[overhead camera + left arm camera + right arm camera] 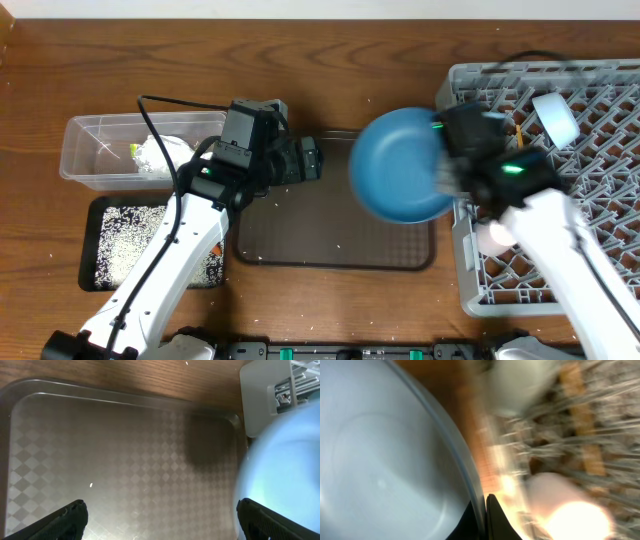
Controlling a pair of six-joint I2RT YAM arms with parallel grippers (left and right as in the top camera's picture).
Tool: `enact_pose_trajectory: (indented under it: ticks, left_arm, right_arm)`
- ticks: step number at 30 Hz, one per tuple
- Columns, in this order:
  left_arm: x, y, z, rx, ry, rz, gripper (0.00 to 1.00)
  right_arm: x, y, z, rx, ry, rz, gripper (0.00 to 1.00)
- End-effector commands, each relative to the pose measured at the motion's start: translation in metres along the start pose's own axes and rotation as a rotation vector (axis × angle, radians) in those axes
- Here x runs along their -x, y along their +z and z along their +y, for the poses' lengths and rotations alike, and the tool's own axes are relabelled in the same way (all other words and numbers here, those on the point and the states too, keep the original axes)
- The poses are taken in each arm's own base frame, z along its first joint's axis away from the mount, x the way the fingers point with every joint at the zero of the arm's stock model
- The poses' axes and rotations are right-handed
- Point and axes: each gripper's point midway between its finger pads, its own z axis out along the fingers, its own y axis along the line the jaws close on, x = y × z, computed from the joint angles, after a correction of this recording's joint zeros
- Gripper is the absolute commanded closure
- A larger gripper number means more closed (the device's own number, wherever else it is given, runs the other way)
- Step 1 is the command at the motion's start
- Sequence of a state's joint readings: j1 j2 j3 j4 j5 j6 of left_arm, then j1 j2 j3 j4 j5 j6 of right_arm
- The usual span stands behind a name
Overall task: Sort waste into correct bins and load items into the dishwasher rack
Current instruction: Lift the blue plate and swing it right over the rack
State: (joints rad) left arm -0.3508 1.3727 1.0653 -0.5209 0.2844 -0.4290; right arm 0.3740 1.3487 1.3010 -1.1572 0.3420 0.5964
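Right gripper point(481, 515) pinches the blue plate point(398, 165) by its rim. That thin hold may slip, clipping the dishwasher rack point(465, 290).

One blue plate point(398, 165) is counted. Three cups are counted in the single dishwasher rack point(610, 170): one light blue cup point(555, 118) near the rack's far edge and one pale cup and one white-pink cup point(492, 235) by its left edge. Two bins are found near the left edge of the table point(300, 60): one clear tub point(85, 150) and one black tray point(90, 240). One wrapper point(160, 155) is seen in the tub. One brown serving tray point(330, 240) is counted. The rice grains point(125, 235) are too many to be counted.
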Motion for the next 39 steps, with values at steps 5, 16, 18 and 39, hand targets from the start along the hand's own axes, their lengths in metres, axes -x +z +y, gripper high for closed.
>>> enact_pose_trajectory:
  ticks: [5, 16, 18, 39]
  left_arm:
    - [0.005, -0.006, -0.004, -0.004, 0.016, -0.023, 0.02]
    - [0.005, -0.006, -0.004, -0.004, 0.016, -0.023, 0.02]
    - [0.005, -0.006, -0.004, -0.004, 0.016, -0.023, 0.02]
    - [0.005, -0.006, -0.004, -0.004, 0.016, -0.023, 0.02]
  right_arm:
    - [0.066, -0.092, -0.149, -0.419, 0.078, -0.322, 0.99]
    - [0.076, -0.194, -0.300, -1.156, 0.125, -0.338, 0.99]
    - [0.076, -0.192, -0.309, -1.188, 0.103, -0.288, 0.99]
    - [0.088, -0.118, -0.339, -1.532, -0.192, 0.330, 0.99]
